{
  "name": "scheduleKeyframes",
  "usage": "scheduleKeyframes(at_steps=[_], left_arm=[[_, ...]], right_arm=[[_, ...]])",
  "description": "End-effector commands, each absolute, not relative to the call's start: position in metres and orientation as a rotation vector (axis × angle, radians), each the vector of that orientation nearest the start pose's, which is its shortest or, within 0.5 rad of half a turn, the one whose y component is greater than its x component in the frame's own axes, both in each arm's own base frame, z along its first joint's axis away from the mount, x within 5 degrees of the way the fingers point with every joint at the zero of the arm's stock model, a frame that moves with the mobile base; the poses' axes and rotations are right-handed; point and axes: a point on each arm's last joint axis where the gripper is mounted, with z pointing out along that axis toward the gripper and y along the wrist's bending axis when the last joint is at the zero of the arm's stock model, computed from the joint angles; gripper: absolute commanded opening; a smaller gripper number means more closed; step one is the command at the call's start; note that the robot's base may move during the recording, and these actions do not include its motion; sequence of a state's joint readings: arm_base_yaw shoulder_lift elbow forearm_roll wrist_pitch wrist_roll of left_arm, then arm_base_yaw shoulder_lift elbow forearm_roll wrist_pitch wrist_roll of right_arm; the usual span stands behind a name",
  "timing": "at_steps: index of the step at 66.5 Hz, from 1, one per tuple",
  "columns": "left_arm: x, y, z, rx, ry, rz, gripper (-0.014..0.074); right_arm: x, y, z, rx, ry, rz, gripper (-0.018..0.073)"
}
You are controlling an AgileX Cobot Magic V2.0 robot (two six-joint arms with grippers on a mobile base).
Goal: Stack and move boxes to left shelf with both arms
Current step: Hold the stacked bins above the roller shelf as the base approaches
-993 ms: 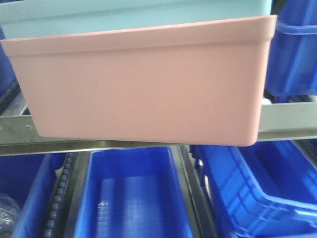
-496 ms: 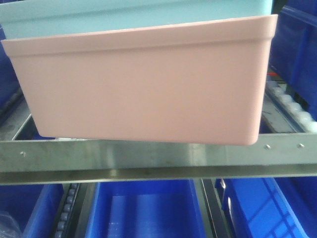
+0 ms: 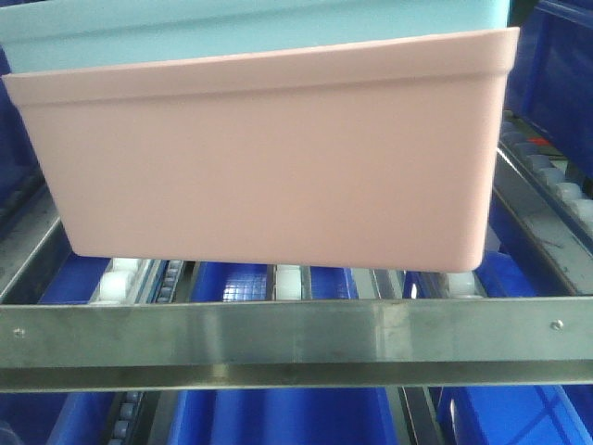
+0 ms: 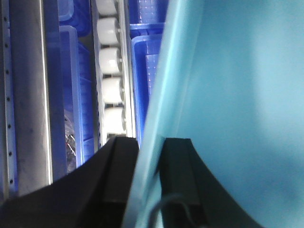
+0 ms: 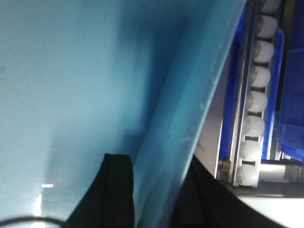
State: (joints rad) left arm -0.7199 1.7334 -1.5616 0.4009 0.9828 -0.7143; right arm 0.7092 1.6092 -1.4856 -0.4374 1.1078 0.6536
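1. Left end: the left gripper [image 4: 149,148] straddles the light blue bin [image 3: 250,32]. One finger is inside and one outside, jaws pinching its wall. White rollers [image 4: 111,90] of the left shelf pass just beside it.
2. Centre: the light blue bin is nested in the salmon pink bin [image 3: 269,158]. The stack hangs clear above the front crossbar [image 3: 278,334], over the roller rails. Dark blue crates [image 3: 278,417] sit below.
3. Right end: the right gripper [image 5: 156,175] has the same pinch on the opposite blue wall.
4. Risks:
   - Neither wrist view shows pink wall in the jaws. If the pink bin rides on fit alone, a jolt could drop it.
   - Uneven lowering could catch a corner on the crossbar.
   - Once released on the sloped rollers, the stack may roll.
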Motion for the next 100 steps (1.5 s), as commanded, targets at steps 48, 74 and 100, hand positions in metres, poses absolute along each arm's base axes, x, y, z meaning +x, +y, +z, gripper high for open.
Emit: scheduleKeyframes(at_steps=[48,74,100], left_arm=[[0.291,-0.246,0.363,0.188,2.352,-0.341,-0.0003],[0.291,-0.247,0.363,0.188,2.350,-0.342,-0.0003],[0.302,-0.248,0.373,0.209,2.213,-0.409,-0.0003]], right_arm=[[0.277,0.208,0.375,-0.220,2.342,0.165,0.0056],[0.277,0.208,0.376,-0.221,2.338,0.169,0.0056],[0.288,0.205,0.384,-0.272,2.227,0.177,0.0056]])
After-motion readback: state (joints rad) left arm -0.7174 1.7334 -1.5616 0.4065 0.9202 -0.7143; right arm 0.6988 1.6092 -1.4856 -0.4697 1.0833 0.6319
